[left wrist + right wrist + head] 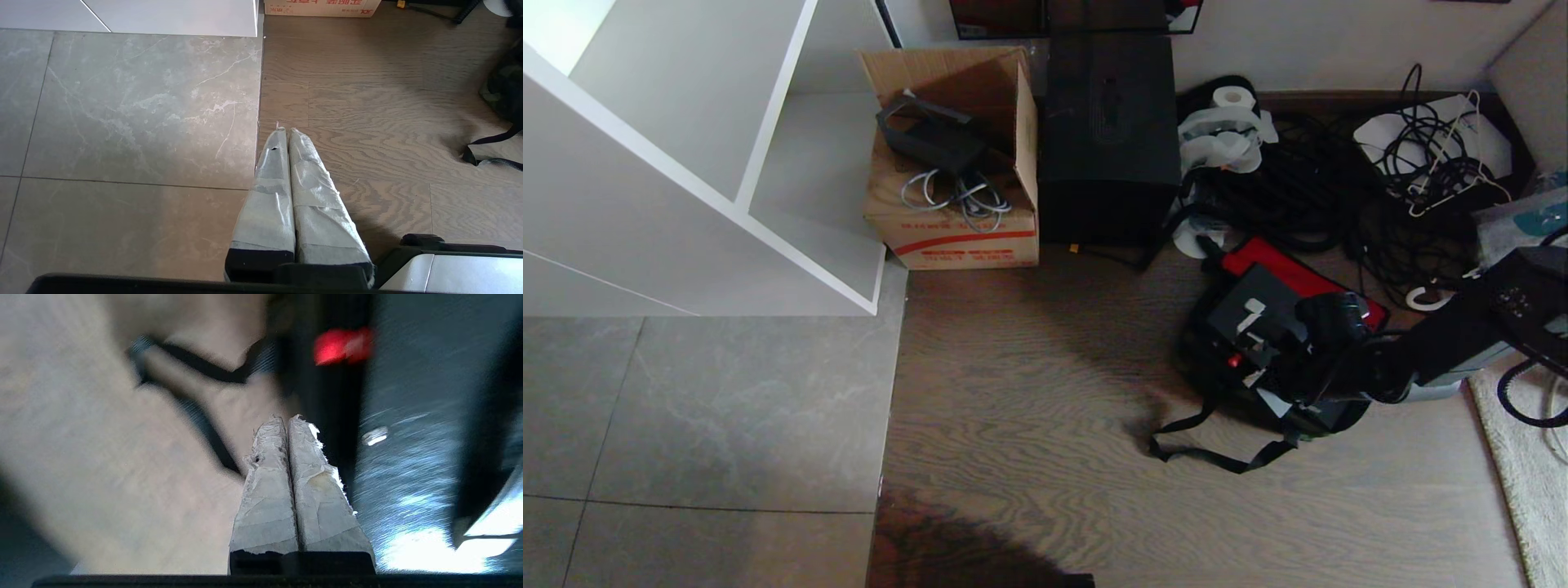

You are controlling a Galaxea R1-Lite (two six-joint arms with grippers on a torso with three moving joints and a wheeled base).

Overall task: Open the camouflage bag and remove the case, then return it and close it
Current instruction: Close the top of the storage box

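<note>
Your right hand (289, 420), fingers pressed together and holding nothing, sits over the case (1258, 314) lying in the open camouflage bag (1262, 392) on the floor at right, so either lifting out or closing remains.

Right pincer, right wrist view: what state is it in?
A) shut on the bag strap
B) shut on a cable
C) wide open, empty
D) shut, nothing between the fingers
D: the right pincer shows both taped fingers pressed together with nothing between them, beside the case.
</note>
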